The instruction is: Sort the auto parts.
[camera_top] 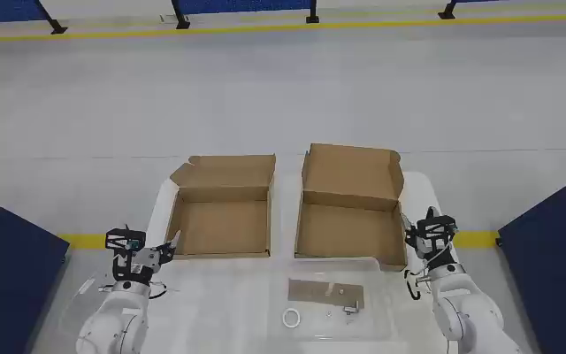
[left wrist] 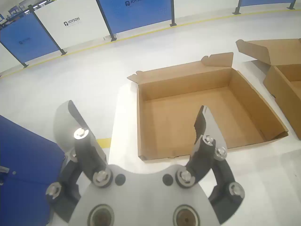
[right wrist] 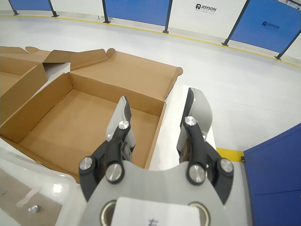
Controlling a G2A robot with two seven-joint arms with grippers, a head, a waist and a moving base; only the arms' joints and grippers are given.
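The left hand (left wrist: 136, 105) and right hand (right wrist: 157, 94) have smooth satin-grey metal fingers (left wrist: 212, 128) faced with matt black pads and fastened with shiny steel screws. The left box (left wrist: 183, 81), ahead of the left hand, and the right box (right wrist: 112, 83), beside the right hand, are matt brown cardboard. The tray (right wrist: 47, 177) near the right hand is clear glossy plastic. It holds a shiny metal bolt (right wrist: 34, 209) and a smooth white ring (camera_top: 291, 318). The table (left wrist: 235, 177) is smooth white with a faint sheen.
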